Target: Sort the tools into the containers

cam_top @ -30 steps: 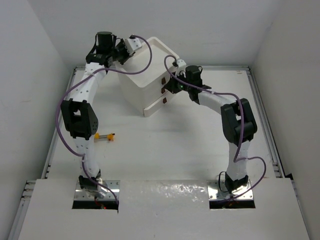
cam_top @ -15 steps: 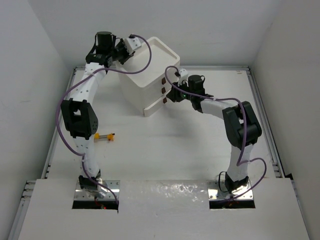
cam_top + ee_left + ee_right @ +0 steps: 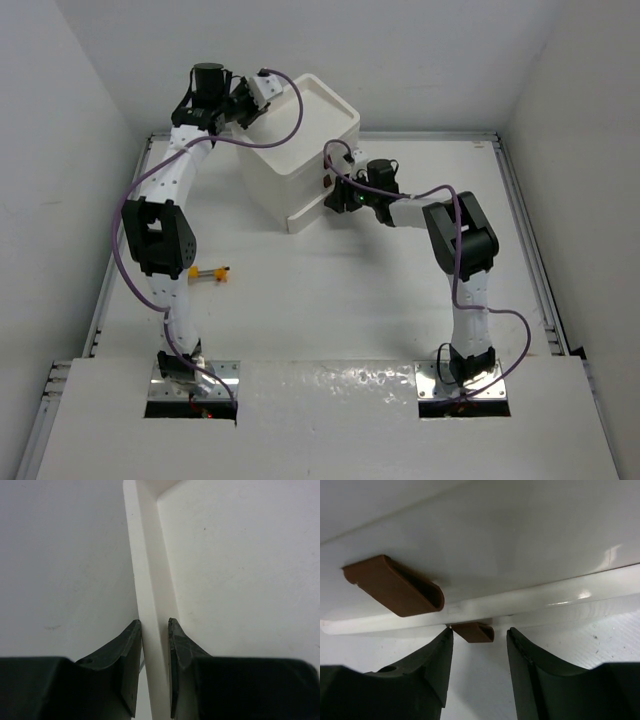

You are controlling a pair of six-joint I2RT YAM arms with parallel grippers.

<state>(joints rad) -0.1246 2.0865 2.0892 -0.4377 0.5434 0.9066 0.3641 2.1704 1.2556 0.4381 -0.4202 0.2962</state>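
The white drawer unit (image 3: 290, 165) stands at the back of the table, its lowest drawer (image 3: 303, 216) pulled out a little. My left gripper (image 3: 250, 100) is shut on the unit's top rim (image 3: 150, 580), one finger on each side. My right gripper (image 3: 336, 197) is open at the unit's front. In the right wrist view the lowest dark-red handle (image 3: 473, 632) sits between my open fingertips, untouched, and a second handle (image 3: 395, 586) shows above left. A yellow-orange screwdriver (image 3: 208, 272) lies on the table beside the left arm. The green and blue screwdrivers are out of view.
White walls close in the table on the left, back and right. A raised rail (image 3: 520, 220) runs along the table's right edge. The right arm's purple cable (image 3: 420, 190) loops near the drawer fronts.
My right gripper has moved down and left, from the upper handles to the lowest drawer's handle. The left arm, the unit and the yellow-orange screwdriver have not moved.
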